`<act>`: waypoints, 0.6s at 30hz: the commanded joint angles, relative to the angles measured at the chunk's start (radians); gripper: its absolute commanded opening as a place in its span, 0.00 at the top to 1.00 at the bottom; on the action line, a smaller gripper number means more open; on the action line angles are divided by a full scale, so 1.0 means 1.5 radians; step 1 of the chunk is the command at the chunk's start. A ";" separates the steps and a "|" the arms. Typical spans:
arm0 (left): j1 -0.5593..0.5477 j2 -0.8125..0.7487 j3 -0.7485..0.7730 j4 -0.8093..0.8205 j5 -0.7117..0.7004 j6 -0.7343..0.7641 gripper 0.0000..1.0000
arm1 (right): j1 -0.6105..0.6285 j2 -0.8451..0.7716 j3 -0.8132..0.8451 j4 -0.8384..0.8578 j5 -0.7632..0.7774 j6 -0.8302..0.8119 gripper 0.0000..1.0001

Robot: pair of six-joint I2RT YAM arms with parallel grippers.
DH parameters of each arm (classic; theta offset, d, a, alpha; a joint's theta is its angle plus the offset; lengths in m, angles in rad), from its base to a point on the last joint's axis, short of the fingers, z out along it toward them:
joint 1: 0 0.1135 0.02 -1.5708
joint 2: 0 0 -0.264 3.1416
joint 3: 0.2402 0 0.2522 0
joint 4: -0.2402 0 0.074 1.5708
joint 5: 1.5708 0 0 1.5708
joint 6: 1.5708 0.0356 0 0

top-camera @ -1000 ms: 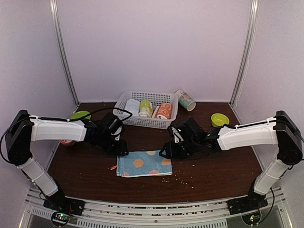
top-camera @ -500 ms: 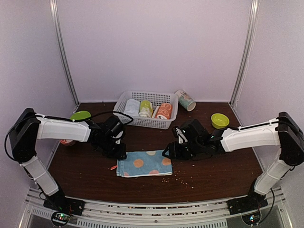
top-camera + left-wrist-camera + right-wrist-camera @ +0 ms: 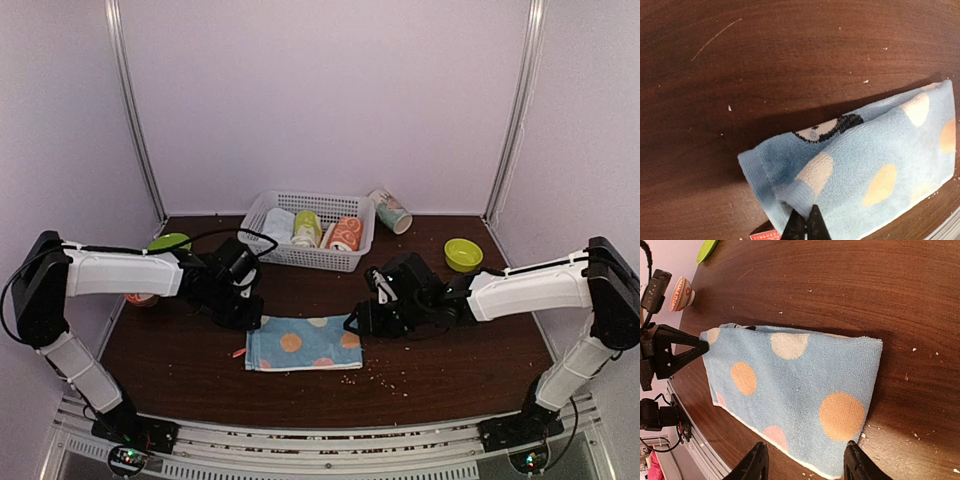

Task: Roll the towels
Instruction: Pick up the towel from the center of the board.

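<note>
A light blue towel with orange and white spots lies folded flat on the dark table. My left gripper is at its far left corner. In the left wrist view the gripper is shut on a raised fold of the hem of the towel. My right gripper hovers over the towel's far right corner. In the right wrist view it stands open, its fingers straddling the near edge of the towel without touching it. A peach-orange rolled towel lies in the basket.
A white basket at the back holds rolled towels. A printed cup lies on its side beside it. A green bowl sits at right, a green plate at left. A small red packet and crumbs lie near the towel.
My left gripper has closed from partly open onto the towel's far left corner and lifted a fold of the hem. The right gripper has opened slightly and barely moved.
</note>
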 commanded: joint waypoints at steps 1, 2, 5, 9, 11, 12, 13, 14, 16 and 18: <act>0.002 -0.046 0.032 -0.030 -0.026 0.002 1.00 | -0.006 -0.013 -0.014 0.013 0.009 0.009 0.48; 0.002 -0.051 0.036 -0.039 -0.031 0.004 1.00 | -0.005 -0.011 -0.016 0.013 0.011 0.012 0.47; 0.002 -0.059 0.042 -0.055 -0.043 0.010 1.00 | -0.007 -0.005 -0.021 0.017 0.011 0.018 0.47; 0.002 -0.050 0.043 -0.068 -0.061 0.013 1.00 | -0.007 0.001 -0.025 0.021 0.008 0.027 0.46; 0.004 -0.045 0.038 -0.071 -0.067 0.014 1.00 | -0.007 0.003 -0.027 0.023 0.006 0.029 0.46; 0.006 -0.043 0.034 -0.071 -0.068 0.014 1.00 | -0.007 0.003 -0.029 0.023 0.007 0.029 0.46; 0.007 -0.040 0.033 -0.071 -0.071 0.013 1.00 | -0.007 0.004 -0.030 0.023 0.006 0.030 0.46; 0.009 -0.039 0.033 -0.073 -0.075 0.014 1.00 | -0.007 0.008 -0.030 0.023 0.003 0.031 0.46; 0.010 -0.038 0.033 -0.075 -0.086 0.017 1.00 | -0.007 0.016 -0.031 0.025 -0.004 0.036 0.46; 0.014 -0.035 0.033 -0.077 -0.092 0.019 1.00 | -0.008 0.026 -0.035 0.042 -0.020 0.048 0.46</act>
